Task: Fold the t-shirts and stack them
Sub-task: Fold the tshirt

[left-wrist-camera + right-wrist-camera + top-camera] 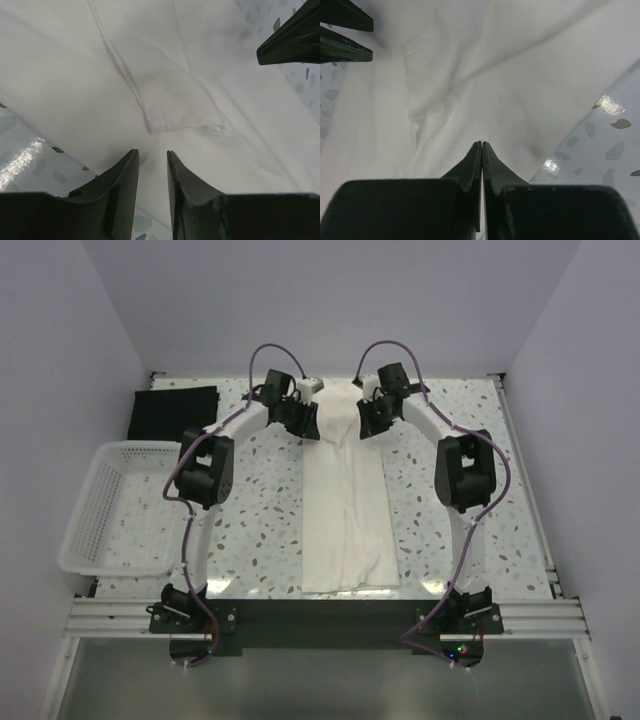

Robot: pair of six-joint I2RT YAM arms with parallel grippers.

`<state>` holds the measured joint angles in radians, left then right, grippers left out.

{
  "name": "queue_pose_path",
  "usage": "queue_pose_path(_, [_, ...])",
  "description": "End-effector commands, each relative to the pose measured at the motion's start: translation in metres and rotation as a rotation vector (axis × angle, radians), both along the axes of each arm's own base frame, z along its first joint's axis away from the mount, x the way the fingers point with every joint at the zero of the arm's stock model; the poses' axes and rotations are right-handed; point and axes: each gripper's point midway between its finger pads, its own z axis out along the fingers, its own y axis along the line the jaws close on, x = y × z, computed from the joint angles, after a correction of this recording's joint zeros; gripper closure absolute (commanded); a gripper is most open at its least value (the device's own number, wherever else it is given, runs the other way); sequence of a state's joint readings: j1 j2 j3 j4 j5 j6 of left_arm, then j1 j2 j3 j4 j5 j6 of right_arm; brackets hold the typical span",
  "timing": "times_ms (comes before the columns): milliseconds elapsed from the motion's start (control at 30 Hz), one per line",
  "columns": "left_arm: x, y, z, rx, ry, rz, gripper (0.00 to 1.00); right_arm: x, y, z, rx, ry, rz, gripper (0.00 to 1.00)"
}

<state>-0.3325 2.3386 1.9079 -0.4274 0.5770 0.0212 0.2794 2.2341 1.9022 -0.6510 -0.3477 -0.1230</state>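
Note:
The cream t-shirt (345, 510) lies folded into a long narrow strip down the middle of the table, running from the near edge to the far side. Both grippers are at its far end. My left gripper (305, 425) hovers just over the cloth (165, 90) with its jaws a little apart and nothing between them (152, 155). My right gripper (368, 420) has its jaws shut and empty just above the shirt, near its right edge (482, 144). The black t-shirt (175, 412) lies folded at the far left corner.
A white lattice basket (85, 510) stands at the table's left edge, just in front of the black shirt. Purple cables loop above both wrists. A low rail (520, 470) borders the table on the right. The speckled tabletop (250, 520) shows on both sides of the strip.

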Motion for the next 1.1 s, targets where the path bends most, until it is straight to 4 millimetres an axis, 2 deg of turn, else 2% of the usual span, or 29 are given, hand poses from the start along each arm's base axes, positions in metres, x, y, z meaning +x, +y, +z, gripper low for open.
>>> queue_pose_path(0, [0.005,0.011,-0.019,0.024,0.037,0.019,0.66,-0.003,-0.010,-0.018,-0.049,0.047,-0.031,1.00])
queue_pose_path(67, [0.007,0.012,-0.022,0.034,0.045,0.030,0.67,-0.002,-0.012,-0.031,-0.069,0.067,-0.038,1.00])
queue_pose_path(133, [0.009,0.014,-0.036,0.057,0.071,0.043,0.68,0.001,-0.016,-0.045,-0.093,0.095,-0.059,1.00])
queue_pose_path(333, [0.025,0.027,-0.055,0.024,0.138,0.131,0.69,0.013,-0.025,-0.059,-0.106,0.113,-0.146,1.00])
queue_pose_path(367, [0.031,0.030,-0.051,0.012,0.132,0.142,0.69,0.014,-0.027,-0.061,-0.112,0.114,-0.153,1.00])
queue_pose_path(433, [0.035,0.032,-0.054,0.005,0.135,0.148,0.69,0.020,-0.030,-0.061,-0.118,0.098,-0.165,1.00])
queue_pose_path(600, [0.039,0.028,-0.046,-0.018,0.114,0.140,0.68,0.031,-0.035,-0.066,-0.125,0.080,-0.170,1.00])
queue_pose_path(767, [0.039,0.024,-0.035,-0.042,0.101,0.130,0.67,0.045,-0.037,-0.060,-0.137,0.037,-0.166,1.00])
queue_pose_path(833, [0.039,0.025,-0.032,-0.041,0.094,0.132,0.61,0.046,-0.037,-0.054,-0.136,0.028,-0.163,1.00])
queue_pose_path(900, [0.041,0.022,-0.015,-0.062,0.054,0.121,0.54,0.047,-0.037,-0.045,-0.134,0.009,-0.154,1.00])
queue_pose_path(933, [0.037,0.023,-0.016,-0.064,0.055,0.119,0.51,0.048,-0.036,-0.028,-0.123,-0.020,-0.148,1.00])
queue_pose_path(967, [0.041,0.019,0.015,-0.105,-0.017,0.097,0.48,0.048,-0.034,-0.017,-0.115,-0.041,-0.128,0.93])
queue_pose_path(1000, [0.040,0.017,0.028,-0.125,-0.048,0.083,0.43,0.048,-0.030,-0.001,-0.086,-0.067,-0.106,0.89])
queue_pose_path(1033, [0.037,0.014,0.061,-0.160,-0.134,0.053,0.41,0.047,-0.028,0.029,-0.066,-0.126,-0.077,0.84])
queue_pose_path(1067, [0.036,0.014,0.080,-0.175,-0.186,0.046,0.37,0.045,-0.025,0.049,-0.047,-0.166,-0.057,0.69])
